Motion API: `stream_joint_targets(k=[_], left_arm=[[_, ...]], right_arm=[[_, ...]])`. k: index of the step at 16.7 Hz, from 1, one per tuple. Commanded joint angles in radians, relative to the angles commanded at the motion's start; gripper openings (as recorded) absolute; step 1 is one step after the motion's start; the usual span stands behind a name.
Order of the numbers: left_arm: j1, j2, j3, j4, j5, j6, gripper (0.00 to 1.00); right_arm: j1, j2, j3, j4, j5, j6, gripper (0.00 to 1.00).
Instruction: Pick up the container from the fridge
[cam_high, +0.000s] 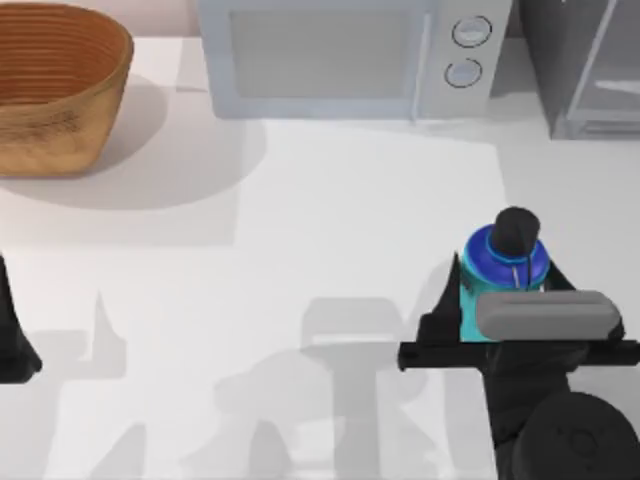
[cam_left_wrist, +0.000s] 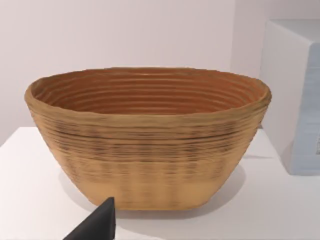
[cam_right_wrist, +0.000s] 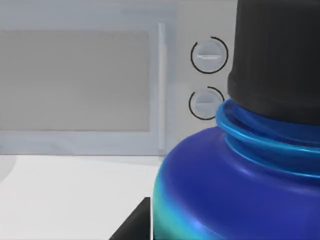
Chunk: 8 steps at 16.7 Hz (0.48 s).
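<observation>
The container (cam_high: 510, 258) is a small blue bottle with a black cap and a cyan lower part. It stands upright at the table's front right, well in front of the fridge (cam_high: 590, 70), which sits in the back right corner. My right gripper (cam_high: 505, 285) is shut on the container, one black finger on each side of its body. In the right wrist view the container (cam_right_wrist: 235, 190) sits very close, its black cap on top. My left gripper (cam_high: 12, 340) is parked at the table's left edge.
A light-grey microwave (cam_high: 340, 55) with two round knobs stands at the back middle, just left of the fridge. A brown woven basket (cam_high: 55, 85) sits at the back left, and in the left wrist view the basket (cam_left_wrist: 150, 135) is straight ahead. White tabletop lies between the arms.
</observation>
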Motion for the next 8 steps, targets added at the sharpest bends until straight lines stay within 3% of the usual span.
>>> stream_joint_targets(k=[8], left_arm=[[0.000, 0.000, 0.000, 0.000, 0.000, 0.000, 1.00]], right_arm=[[-0.139, 0.211, 0.111, 0.106, -0.140, -0.005, 0.00]])
